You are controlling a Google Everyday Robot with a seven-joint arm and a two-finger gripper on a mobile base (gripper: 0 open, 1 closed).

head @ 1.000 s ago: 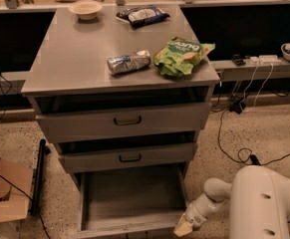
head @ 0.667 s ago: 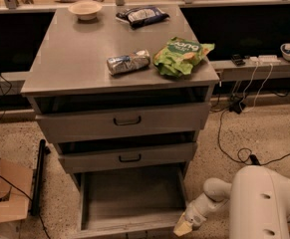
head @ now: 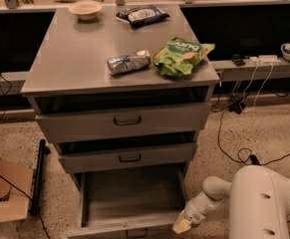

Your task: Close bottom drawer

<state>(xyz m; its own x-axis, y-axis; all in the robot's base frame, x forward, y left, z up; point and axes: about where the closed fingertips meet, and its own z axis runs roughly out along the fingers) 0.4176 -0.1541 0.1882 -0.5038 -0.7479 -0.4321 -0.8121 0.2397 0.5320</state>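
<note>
Nearest, at the right, the robot's white arm point(head: 264, 203) reaches left and down, and its gripper point(head: 182, 226) sits low at the front right corner of the bottom drawer point(head: 132, 193). It seems to touch the front panel there, though the dim light makes that uncertain. Whether the gripper is open or closed I cannot tell, and it holds nothing that I can see.

The bottom drawer stands pulled well out toward me, its wide tray showing bare grey metal and its dark handle point(head: 136, 231) at the near edge. On the floor to the left lie a cardboard box point(head: 2, 193) and a dark bar point(head: 37, 178).

Above, the middle drawer point(head: 127, 156) and top drawer point(head: 124, 119) each stick out slightly.

On the cabinet top point(head: 74, 59) a crushed can point(head: 128, 62) lies beside a green bag point(head: 180, 56). Farther back are a dark packet point(head: 142, 15) and a small bowl point(head: 85, 9).

Cables point(head: 234, 148) trail over the floor at the right.
</note>
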